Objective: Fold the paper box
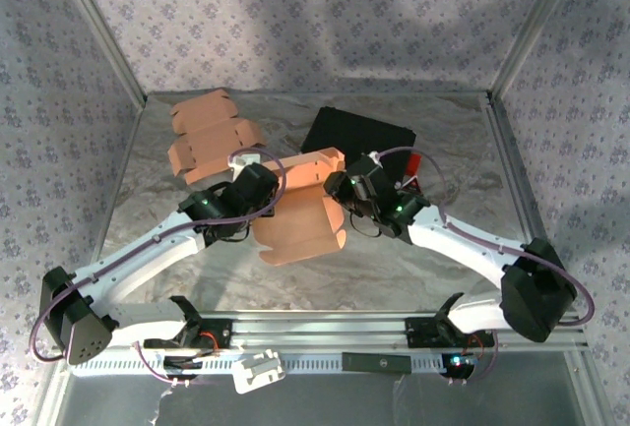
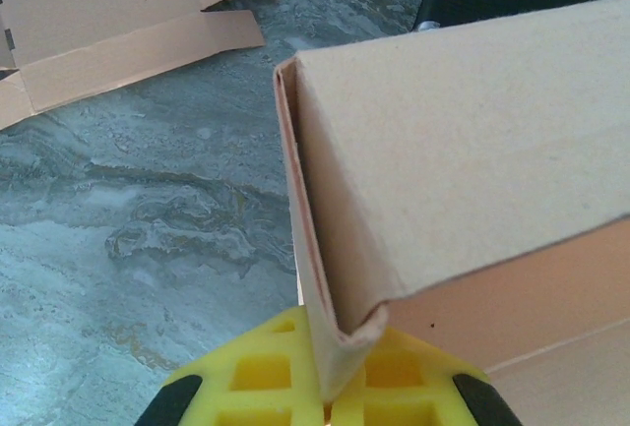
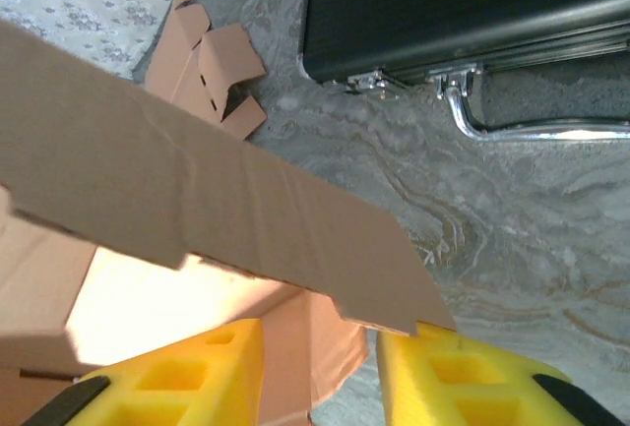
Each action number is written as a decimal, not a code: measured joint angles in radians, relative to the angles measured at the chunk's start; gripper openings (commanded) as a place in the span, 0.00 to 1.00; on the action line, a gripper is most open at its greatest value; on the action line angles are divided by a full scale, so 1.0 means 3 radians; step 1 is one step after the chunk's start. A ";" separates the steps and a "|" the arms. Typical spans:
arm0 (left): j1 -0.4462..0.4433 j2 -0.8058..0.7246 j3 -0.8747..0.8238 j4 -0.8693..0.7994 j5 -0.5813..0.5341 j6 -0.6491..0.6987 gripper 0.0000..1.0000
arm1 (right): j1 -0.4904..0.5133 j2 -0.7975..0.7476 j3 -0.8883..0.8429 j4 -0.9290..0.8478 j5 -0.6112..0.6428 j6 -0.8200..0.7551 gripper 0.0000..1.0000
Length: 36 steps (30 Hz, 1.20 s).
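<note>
Paper box (image 1: 295,219) edge pinched by left jaws; right jaws half-open astride flap (image 3: 246,219), table (image 3: 512,249) beyond.

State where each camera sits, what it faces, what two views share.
Top external: overhead behind the bases, facing down at the table; both arms reach the paper box.
Left wrist: on the left arm, facing the box edge the left gripper clamps.
Right wrist: on the right arm, facing the black case past the open right gripper.
Both wrists share the flat cardboard blank.
</note>
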State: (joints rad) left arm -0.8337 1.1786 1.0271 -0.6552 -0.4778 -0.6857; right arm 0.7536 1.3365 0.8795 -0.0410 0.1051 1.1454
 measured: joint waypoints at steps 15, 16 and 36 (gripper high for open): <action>-0.0039 0.0065 0.0050 0.0003 0.0050 0.0042 0.00 | 0.0019 0.0164 0.0098 0.0183 -0.0079 -0.0376 0.31; -0.0039 0.0074 0.0051 0.0003 0.0051 0.0043 0.00 | 0.0032 0.0164 0.0125 0.0178 -0.0076 -0.0412 0.31; -0.0039 0.0089 0.0086 0.0001 0.0062 0.0075 0.00 | 0.0248 0.0470 0.0463 0.0076 -0.0181 -0.0800 0.28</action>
State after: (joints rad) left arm -0.8455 1.2053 1.0531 -0.6548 -0.4591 -0.6632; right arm 0.8280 1.4776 1.0183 -0.0181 0.0509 0.9054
